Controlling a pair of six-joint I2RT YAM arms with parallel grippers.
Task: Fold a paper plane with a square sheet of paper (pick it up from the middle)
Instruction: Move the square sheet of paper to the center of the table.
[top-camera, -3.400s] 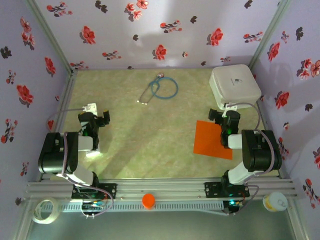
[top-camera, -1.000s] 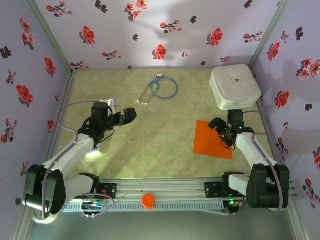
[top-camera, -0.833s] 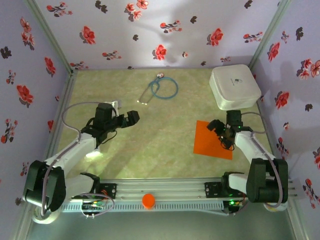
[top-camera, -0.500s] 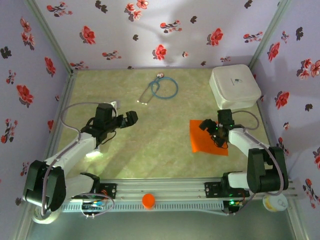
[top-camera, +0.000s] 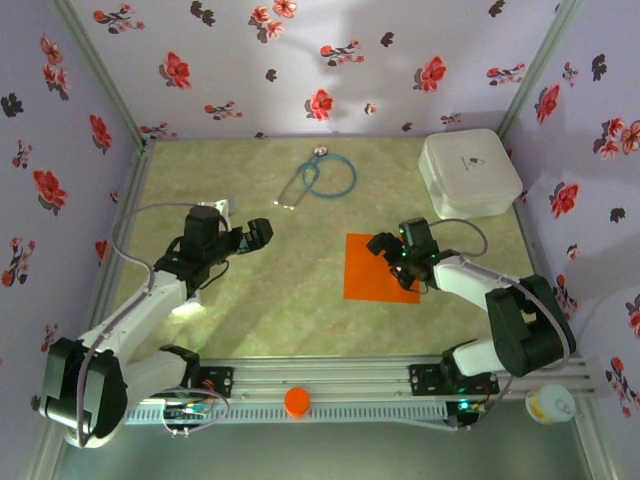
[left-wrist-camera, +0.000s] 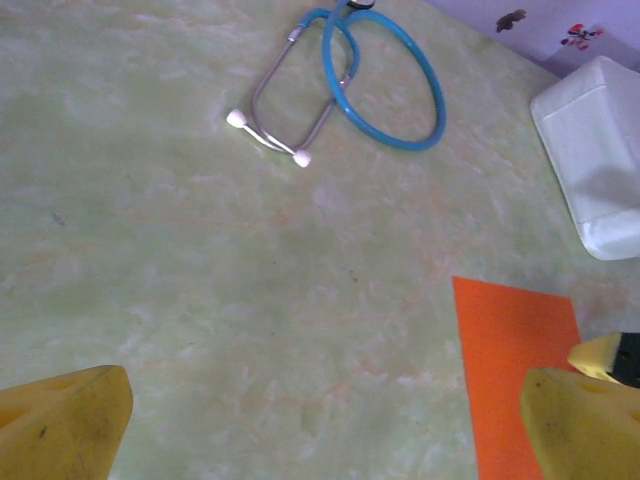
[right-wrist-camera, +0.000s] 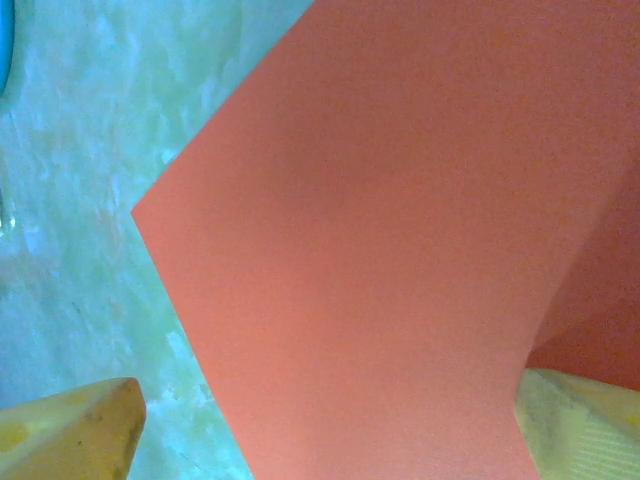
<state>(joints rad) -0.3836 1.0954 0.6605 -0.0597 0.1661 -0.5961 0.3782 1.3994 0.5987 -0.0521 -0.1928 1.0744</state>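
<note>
- Since the earliest frame the square sheet of paper (top-camera: 368, 275) has shifted left, from the right side of the table (top-camera: 250, 310) to just right of centre. The right gripper (top-camera: 392, 250) has travelled with it and now sits over its far-right part. The left gripper (top-camera: 257, 233) has swung out from beside its base toward the table's middle.
- The sheet lies well clear of the white box (top-camera: 470, 172) at the far right and of the stethoscope (top-camera: 320, 178) at the far centre.
- In the right wrist view the right gripper (right-wrist-camera: 325, 430) has its fingers spread wide over the sheet (right-wrist-camera: 380, 250). Whether the tips press on the paper I cannot tell; nothing is pinched.
- In the left wrist view the left gripper (left-wrist-camera: 320, 430) is also wide open and empty, with the sheet (left-wrist-camera: 515, 370) ahead to its right.
- Risk: the paper looks bent or shaded near the right finger in the right wrist view. More dragging could buckle or crease it off-line, which would spoil a clean centre fold.
- Risk: thin paper lying flat gives the fingers little to catch. Closing on the middle could skid over it or crumple it rather than raise a ridge.
- Risk: if only one arm pulls, the sheet may rotate and leave its edges askew to both grippers.
</note>
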